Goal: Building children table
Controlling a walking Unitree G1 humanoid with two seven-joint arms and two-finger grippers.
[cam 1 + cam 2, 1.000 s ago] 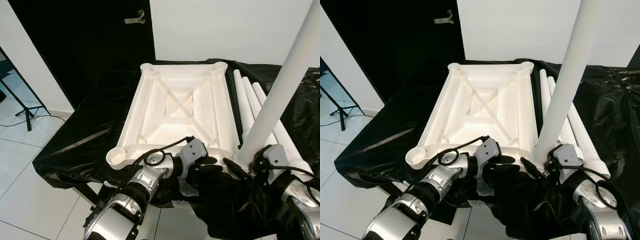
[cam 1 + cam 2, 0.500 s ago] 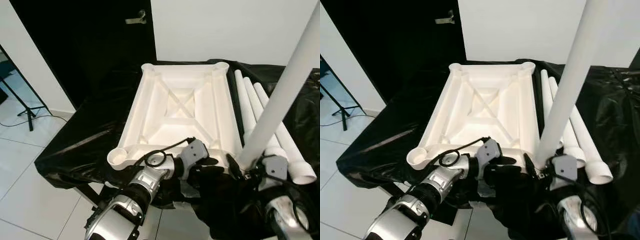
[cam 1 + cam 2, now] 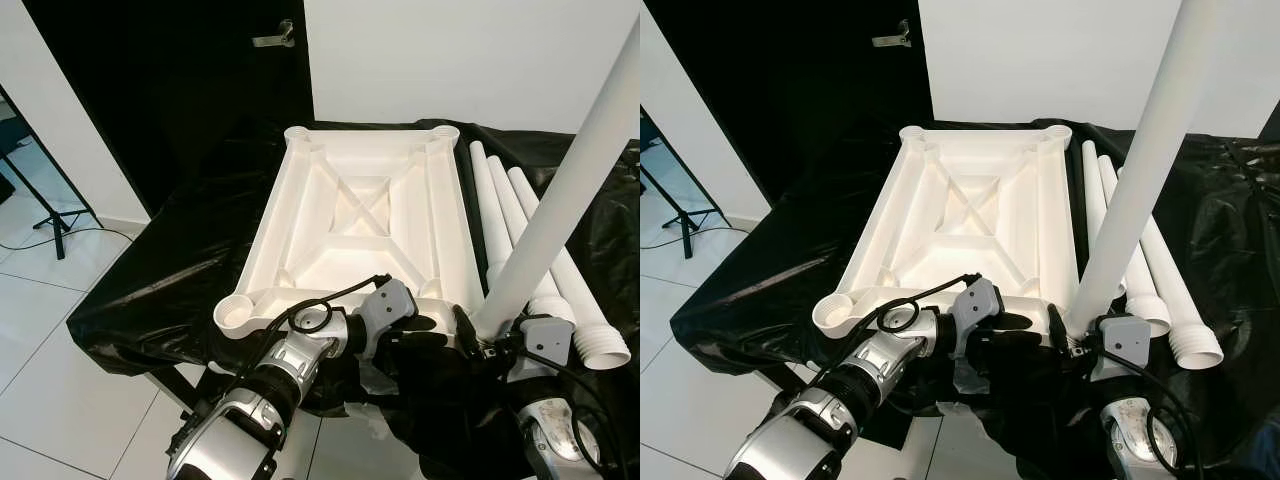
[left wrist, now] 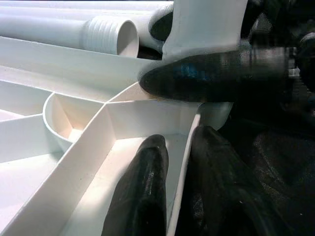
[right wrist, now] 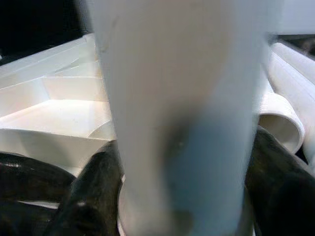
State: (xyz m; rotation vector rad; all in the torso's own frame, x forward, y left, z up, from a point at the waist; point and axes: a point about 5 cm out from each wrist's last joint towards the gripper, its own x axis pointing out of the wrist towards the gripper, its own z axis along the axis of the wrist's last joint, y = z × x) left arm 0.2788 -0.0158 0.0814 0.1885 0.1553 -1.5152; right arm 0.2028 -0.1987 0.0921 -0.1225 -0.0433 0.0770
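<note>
- Tabletop point(image 3: 365, 215) lies upside down on the black-draped surface point(image 3: 170, 270); your left hand point(image 4: 179, 162) pinches its near rim.
- Right hand point(image 5: 182, 196) grips a leg point(image 3: 560, 200) standing in the near right corner socket; the tilt could jam or tip it.

The tabletop point(image 3: 360, 215) and legs point(image 3: 560, 205) look like smooth white plastic with a soft sheen. The cover point(image 3: 175, 270) beneath is glossy, crinkled black film. The floor tiles point(image 3: 45, 330) are shiny white.
</note>
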